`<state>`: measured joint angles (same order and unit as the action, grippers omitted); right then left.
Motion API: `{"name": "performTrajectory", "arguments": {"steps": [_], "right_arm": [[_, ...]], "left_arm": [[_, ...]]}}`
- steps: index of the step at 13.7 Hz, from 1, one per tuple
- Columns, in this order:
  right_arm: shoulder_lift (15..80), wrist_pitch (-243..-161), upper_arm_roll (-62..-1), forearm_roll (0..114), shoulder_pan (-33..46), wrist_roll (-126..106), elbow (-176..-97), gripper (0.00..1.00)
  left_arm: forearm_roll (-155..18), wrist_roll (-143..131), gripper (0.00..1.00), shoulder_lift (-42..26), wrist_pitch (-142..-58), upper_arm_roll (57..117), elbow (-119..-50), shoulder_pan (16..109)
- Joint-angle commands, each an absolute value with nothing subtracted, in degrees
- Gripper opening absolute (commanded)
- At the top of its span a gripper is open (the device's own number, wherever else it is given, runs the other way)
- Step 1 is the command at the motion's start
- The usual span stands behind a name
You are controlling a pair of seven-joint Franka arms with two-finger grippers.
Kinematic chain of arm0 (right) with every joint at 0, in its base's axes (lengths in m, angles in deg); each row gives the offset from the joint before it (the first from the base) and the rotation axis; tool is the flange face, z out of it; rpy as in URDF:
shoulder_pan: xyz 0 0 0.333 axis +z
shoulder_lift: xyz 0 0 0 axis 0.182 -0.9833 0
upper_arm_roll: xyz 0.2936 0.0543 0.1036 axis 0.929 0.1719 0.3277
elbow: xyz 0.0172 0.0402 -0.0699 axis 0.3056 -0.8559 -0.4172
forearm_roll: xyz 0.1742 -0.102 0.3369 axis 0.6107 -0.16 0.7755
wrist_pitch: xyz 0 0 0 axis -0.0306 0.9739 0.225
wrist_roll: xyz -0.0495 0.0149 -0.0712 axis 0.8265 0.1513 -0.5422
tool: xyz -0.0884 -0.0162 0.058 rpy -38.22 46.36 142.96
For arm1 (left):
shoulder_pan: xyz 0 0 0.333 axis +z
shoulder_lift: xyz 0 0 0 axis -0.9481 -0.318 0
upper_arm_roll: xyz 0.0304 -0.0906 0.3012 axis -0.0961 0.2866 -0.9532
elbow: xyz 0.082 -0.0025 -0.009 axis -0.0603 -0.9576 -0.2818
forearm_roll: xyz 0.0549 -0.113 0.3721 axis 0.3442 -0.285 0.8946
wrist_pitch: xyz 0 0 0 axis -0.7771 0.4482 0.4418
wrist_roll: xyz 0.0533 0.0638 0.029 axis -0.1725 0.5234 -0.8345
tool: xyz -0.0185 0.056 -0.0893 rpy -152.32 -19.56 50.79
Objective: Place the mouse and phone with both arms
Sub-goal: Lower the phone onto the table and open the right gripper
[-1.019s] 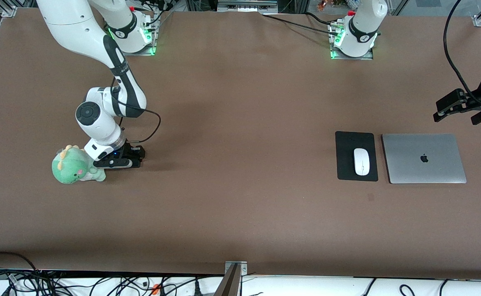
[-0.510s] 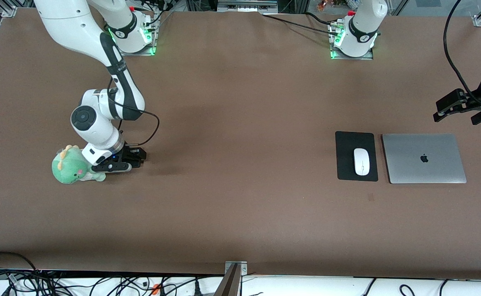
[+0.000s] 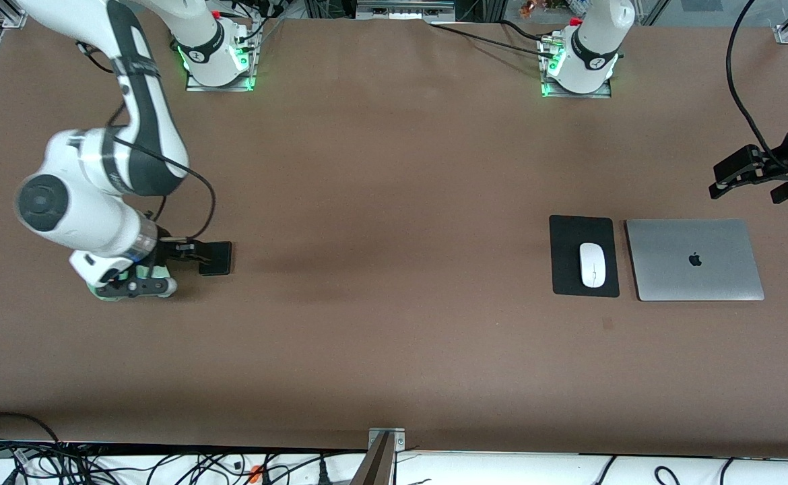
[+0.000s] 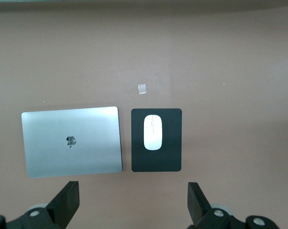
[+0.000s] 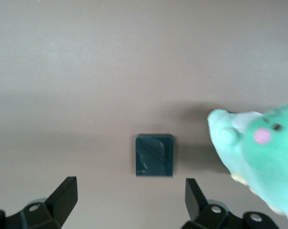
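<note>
The white mouse [image 3: 593,265] lies on a black mouse pad [image 3: 566,256] toward the left arm's end of the table, and also shows in the left wrist view [image 4: 152,132]. The small black phone [image 3: 216,258] lies flat on the table toward the right arm's end and shows in the right wrist view [image 5: 154,154]. My right gripper [image 5: 130,189] is open and empty, up in the air beside the phone [image 3: 177,254]. My left gripper [image 3: 749,183] waits open and empty, high over the table's end [image 4: 133,191].
A closed silver laptop [image 3: 694,259] lies beside the mouse pad [image 4: 156,160], toward the left arm's end. A green plush toy [image 5: 258,152] sits next to the phone, mostly hidden under the right hand in the front view. A small tape mark [image 3: 607,324] lies nearer the camera than the pad.
My right arm has risen and swung toward its end of the table, uncovering the phone, which now lies on the table. The plush is now mostly covered. The left arm has not moved.
</note>
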<state>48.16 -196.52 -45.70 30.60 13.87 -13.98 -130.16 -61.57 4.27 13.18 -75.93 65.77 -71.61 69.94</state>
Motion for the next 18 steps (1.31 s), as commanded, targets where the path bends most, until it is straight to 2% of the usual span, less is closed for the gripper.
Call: {"name": "performTrajectory", "arguments": {"steps": [1,5,9,12,13,16,18], "right_arm": [[50.12,-185.3,-47.82,30.94,13.51,-12.54,-123.6,1.0],[52.85,-174.47,-50.8,30.77,13.6,-12.63,-117.17,1.0],[55.31,-170.41,-51.17,28.75,13.6,-12.72,-114.96,1.0],[57.94,-169.44,-49.07,26.99,11.42,-12.98,-114.96,1.0],[58.56,-168.83,-46.53,26.99,8.62,-12.98,-114.87,1.0],[61.98,-167.77,-32.58,23.13,-2.98,-13.51,-114.96,1.0],[63.39,-166.11,-27.72,21.98,-7.3,-15.25,-115.22,1.0]], "left_arm": [[-62.89,4.3,1.0,12.32,-74.16,66.07,-69.38,70.23],[-62.8,4.39,1.0,12.32,-74.16,66.07,-69.46,70.31],[-62.8,4.47,1.0,12.24,-74.16,66.16,-69.47,70.23],[-62.8,4.56,1.0,12.23,-74.16,66.16,-69.47,70.31],[-62.8,4.56,1.0,12.23,-74.16,66.16,-69.47,70.23],[-62.89,4.3,1.0,12.23,-74.07,66.33,-69.47,70.14],[-62.89,4.3,1.0,12.23,-74.07,66.33,-69.47,70.14]]}}
